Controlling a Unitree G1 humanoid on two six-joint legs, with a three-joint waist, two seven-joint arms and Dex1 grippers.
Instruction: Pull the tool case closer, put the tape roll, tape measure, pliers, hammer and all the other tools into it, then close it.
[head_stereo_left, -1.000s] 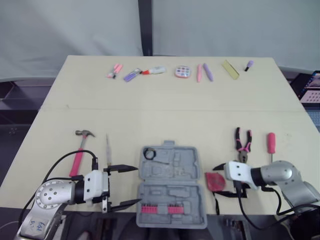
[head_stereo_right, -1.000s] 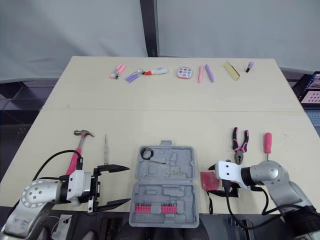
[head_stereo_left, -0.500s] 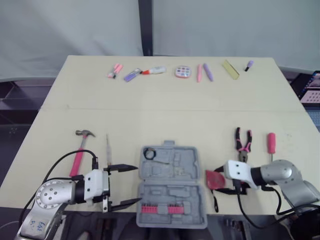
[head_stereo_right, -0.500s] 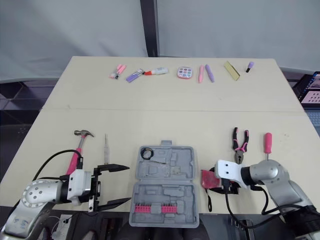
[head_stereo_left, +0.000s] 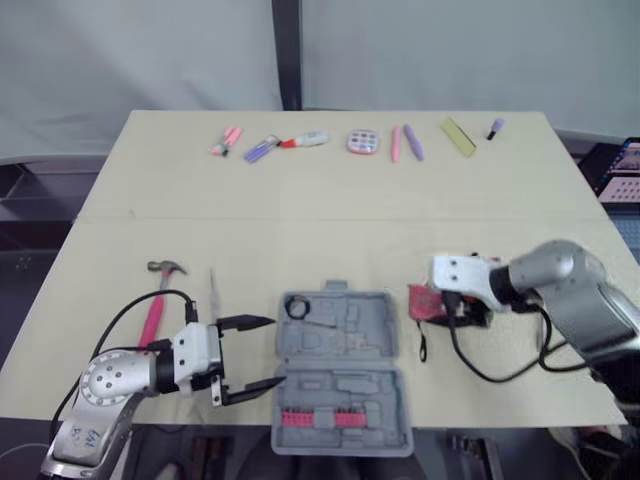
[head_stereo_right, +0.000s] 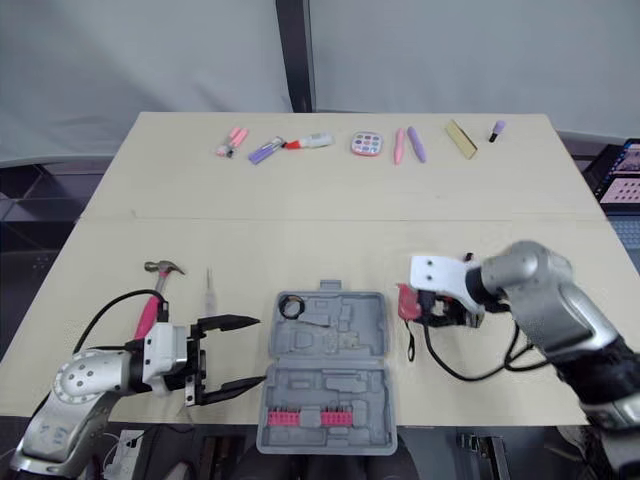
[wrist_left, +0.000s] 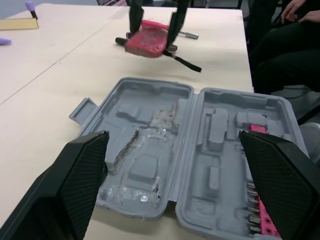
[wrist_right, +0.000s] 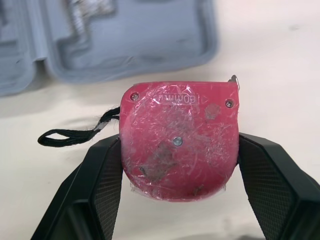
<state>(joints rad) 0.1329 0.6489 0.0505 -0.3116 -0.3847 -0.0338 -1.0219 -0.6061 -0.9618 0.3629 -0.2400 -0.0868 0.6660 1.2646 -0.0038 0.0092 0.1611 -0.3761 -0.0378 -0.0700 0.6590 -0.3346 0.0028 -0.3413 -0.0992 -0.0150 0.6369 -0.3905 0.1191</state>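
- Right gripper (wrist_right: 179, 142) clamped on the red tape measure (wrist_left: 147, 42), just beside the far right corner of the tool case (head_stereo_left: 345, 345).
- Case lies open at the middle of the desk's (head_stereo_left: 330, 220) near edge.
- Tape roll (head_stereo_left: 299, 307) sits in the case's far left corner.
- Left gripper (head_stereo_left: 272, 351) spread wide and holding nothing, at the case's left side.
- Hammer (head_stereo_left: 155, 305) lies towards the desk's left edge.

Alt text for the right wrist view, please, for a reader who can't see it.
The right gripper holds a red tape measure over the beige table. Its black strap hangs loose, and the open grey case lies just beyond.
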